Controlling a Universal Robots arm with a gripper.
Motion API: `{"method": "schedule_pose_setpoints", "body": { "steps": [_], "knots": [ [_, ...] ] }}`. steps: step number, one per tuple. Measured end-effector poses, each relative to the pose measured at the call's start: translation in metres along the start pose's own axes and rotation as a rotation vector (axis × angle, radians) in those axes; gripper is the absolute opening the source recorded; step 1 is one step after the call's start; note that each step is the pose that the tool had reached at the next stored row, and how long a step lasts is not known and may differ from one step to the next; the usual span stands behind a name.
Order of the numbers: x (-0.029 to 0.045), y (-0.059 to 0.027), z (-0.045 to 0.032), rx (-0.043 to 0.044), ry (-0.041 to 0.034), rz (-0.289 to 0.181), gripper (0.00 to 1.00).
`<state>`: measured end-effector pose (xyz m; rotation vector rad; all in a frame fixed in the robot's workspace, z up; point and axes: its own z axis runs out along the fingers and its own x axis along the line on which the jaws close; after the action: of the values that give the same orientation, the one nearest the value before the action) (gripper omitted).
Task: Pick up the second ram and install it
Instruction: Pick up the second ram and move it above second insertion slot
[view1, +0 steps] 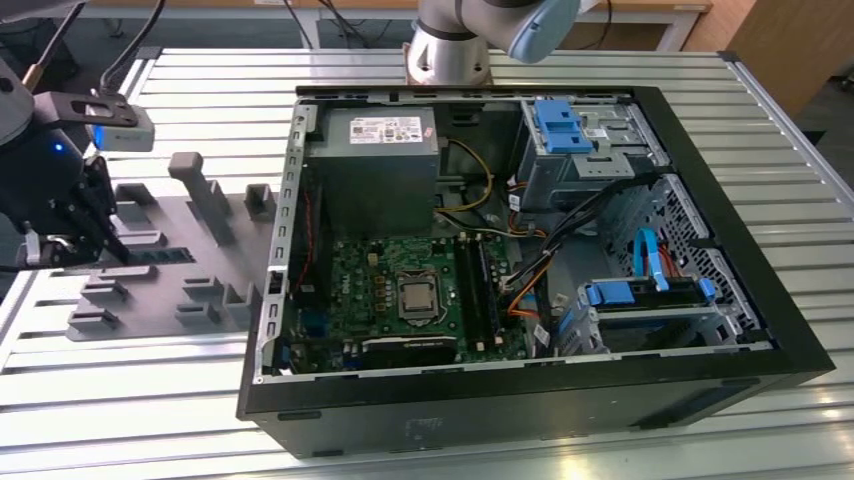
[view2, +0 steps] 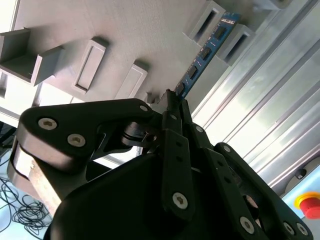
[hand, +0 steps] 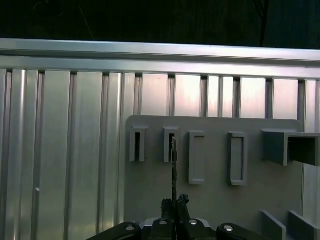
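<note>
A slatted metal table (view1: 134, 400) carries an open case (view1: 727, 210) and, on the exterior view's left, a grey tray (view1: 167, 292). Your gripper (view1: 80, 235) hangs over that tray, well apart from the case. In the second wrist view its jaws are drawn nearly together on the near end of the ram (view2: 205, 52), so I judge it clamped on the strip. The ram runs away from the fingertips, with its far end between 2 raised blocks of the tray. The first wrist view shows it edge-on, lined up with 1 of the tray's pockets. You can tell from these pictures that it is lifted clear of the tray, not seated in it. So the pick looks under way: grip made, lift begun. The carry to the case and the install are left. The motherboard (view1: 387, 270) lies on the case floor, with its long black slots (view1: 475, 285) just beside the processor socket. Whether any slot already holds a stick is too small to tell.
</note>
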<state>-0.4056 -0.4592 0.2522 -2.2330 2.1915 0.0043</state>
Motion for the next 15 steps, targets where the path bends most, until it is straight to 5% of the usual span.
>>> {"method": "schedule_pose_setpoints", "body": {
  "steps": [15],
  "knots": [
    [-0.0001, 0.0, -0.0053, 0.0, 0.0, 0.0, 0.14]
  ]
}}
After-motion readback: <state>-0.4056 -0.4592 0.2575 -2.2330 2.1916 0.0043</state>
